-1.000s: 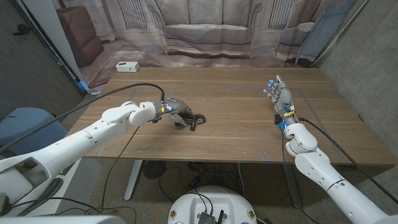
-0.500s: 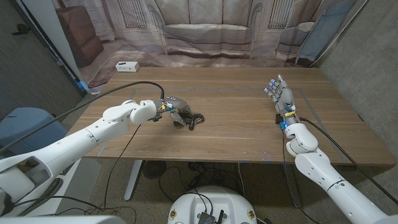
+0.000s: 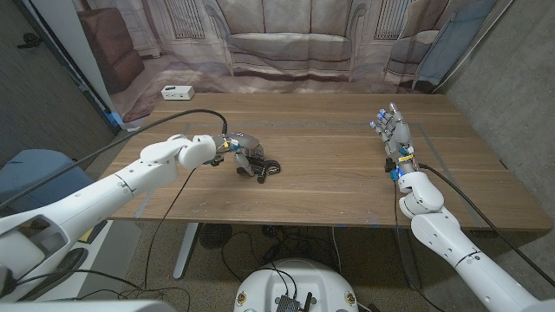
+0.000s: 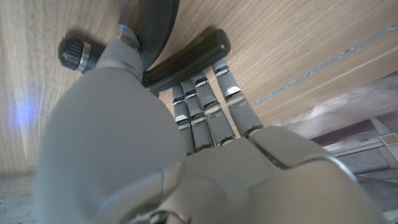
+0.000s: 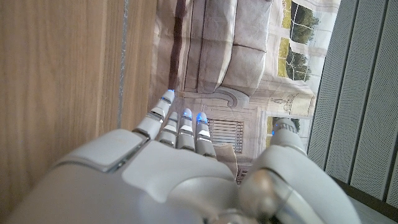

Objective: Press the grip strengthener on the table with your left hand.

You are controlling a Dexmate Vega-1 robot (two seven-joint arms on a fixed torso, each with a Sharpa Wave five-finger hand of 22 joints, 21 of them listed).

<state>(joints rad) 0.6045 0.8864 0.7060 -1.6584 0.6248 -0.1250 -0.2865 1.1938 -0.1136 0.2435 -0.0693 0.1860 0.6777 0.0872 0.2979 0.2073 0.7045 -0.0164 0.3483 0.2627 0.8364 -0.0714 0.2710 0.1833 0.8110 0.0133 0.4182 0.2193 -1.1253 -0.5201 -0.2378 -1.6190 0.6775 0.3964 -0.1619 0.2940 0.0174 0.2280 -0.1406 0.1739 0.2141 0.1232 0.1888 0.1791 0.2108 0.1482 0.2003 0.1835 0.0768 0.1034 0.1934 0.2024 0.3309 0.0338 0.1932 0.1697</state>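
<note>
The black grip strengthener (image 3: 266, 168) lies on the wooden table (image 3: 329, 182), left of the middle. My left hand (image 3: 244, 147) is over its far-left side and grips it, fingers curled around a handle. In the left wrist view the fingers (image 4: 205, 106) wrap a black handle (image 4: 189, 55), and a round knurled knob (image 4: 74, 53) of the grip strengthener sticks out beside the thumb. My right hand (image 3: 392, 135) hovers on its edge well above the table's right side, fingers apart and holding nothing; the right wrist view shows its fingers (image 5: 180, 127) stretched out beside the tabletop.
A small white box (image 3: 177, 92) sits at the table's far left corner. A black cable (image 3: 186, 121) arcs over my left arm. A printed backdrop of a sofa (image 3: 286, 43) hangs behind the table, and a grey wall stands to the right.
My left hand and forearm have shifted a little toward the far side, and the grip strengthener has been drawn slightly to the left under the hand. The right hand has not moved.
</note>
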